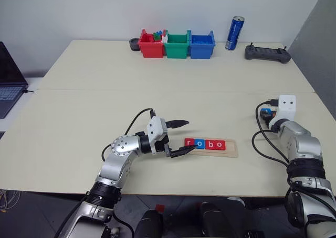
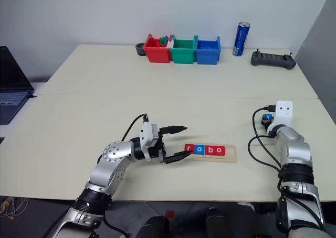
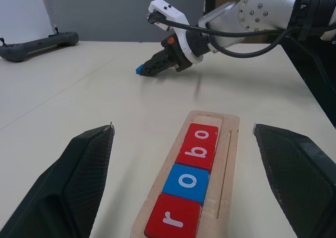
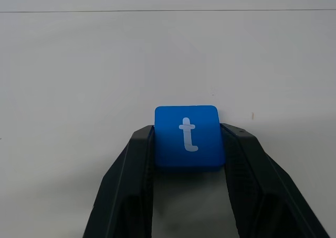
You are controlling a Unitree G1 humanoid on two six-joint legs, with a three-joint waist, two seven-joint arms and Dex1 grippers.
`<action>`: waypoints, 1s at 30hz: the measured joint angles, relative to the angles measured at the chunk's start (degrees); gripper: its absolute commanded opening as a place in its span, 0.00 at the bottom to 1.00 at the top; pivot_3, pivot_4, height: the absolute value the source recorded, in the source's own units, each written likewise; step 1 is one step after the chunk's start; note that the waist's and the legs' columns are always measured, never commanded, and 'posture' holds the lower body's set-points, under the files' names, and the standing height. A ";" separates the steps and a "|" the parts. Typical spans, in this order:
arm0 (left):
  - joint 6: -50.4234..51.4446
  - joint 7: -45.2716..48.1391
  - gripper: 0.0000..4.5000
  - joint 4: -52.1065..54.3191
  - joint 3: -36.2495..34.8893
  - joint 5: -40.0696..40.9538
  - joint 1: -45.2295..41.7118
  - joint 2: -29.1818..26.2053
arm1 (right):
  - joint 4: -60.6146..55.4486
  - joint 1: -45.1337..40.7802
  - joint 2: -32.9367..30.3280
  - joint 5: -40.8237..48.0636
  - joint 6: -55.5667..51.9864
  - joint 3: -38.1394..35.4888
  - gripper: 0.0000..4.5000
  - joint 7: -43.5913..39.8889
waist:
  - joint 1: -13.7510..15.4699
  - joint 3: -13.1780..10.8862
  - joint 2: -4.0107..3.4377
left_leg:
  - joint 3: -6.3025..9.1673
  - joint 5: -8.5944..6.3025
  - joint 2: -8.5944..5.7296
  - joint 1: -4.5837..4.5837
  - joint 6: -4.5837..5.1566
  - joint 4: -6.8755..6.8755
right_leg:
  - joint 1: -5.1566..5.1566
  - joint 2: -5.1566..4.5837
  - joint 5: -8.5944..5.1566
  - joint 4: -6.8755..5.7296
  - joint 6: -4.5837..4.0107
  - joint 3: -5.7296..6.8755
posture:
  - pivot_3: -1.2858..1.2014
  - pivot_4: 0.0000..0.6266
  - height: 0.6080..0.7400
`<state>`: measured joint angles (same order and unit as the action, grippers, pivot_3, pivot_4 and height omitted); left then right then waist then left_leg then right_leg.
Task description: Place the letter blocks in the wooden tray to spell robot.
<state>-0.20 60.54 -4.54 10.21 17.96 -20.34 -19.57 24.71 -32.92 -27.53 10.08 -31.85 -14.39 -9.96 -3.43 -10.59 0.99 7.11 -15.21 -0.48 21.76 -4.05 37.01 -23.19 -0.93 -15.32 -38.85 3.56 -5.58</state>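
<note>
Left wrist view: the wooden tray [image 3: 228, 159] held r, o, b, o, the left gripper [image 3: 184, 191] spread empty beside it. The right gripper [image 4: 186, 159] clasped the blue t block [image 4: 188, 137], leaving only that tile to place.

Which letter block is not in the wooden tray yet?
The blue t block, gripped in the right gripper. The r, o, b, o blocks already sit in the wooden tray.

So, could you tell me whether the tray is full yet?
Not full: the wooden tray holds four letter blocks spelling "robo", its far end slot bare.
</note>
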 measured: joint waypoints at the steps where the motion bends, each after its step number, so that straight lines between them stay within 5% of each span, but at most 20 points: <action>1: 0.00 0.00 1.00 0.00 0.00 0.00 0.00 0.01 | -0.85 0.30 -0.02 0.02 -0.64 0.01 0.32 -0.02 | 0.00 0.00 0.00 | 0.00 0.00 0.00 0.00 0.00 -0.01 | 0.00 0.00 0.00 0.01 0.00 0.00 | 0.52 0.24 1.00; 20: -0.11 0.26 1.00 0.03 0.28 -0.01 1.38 0.74 | -49.77 20.71 -4.12 7.95 -35.31 -5.24 0.32 -3.40 | 0.21 0.00 0.00 | 0.07 0.00 0.00 0.07 0.00 -0.02 | -0.02 0.00 -0.01 0.09 0.02 0.04 | 0.52 0.24 1.00; 30: -0.11 0.29 1.00 -0.03 0.40 -0.01 1.15 1.60 | -59.37 27.98 1.17 8.96 -43.44 -6.74 0.32 -1.07 | 0.40 0.00 0.00 | 0.04 0.00 0.00 0.09 0.00 -0.03 | -0.01 0.01 -0.02 0.16 0.03 0.04 | 0.52 0.24 1.00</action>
<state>-0.31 60.83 -4.56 10.61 17.96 -19.19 -17.97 -34.66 -4.94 -26.36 19.04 -75.29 -21.13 -11.04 -3.02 -10.59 0.99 7.15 -15.21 -0.47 21.85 -4.05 36.98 -23.20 -0.93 -15.34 -38.69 3.59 -5.54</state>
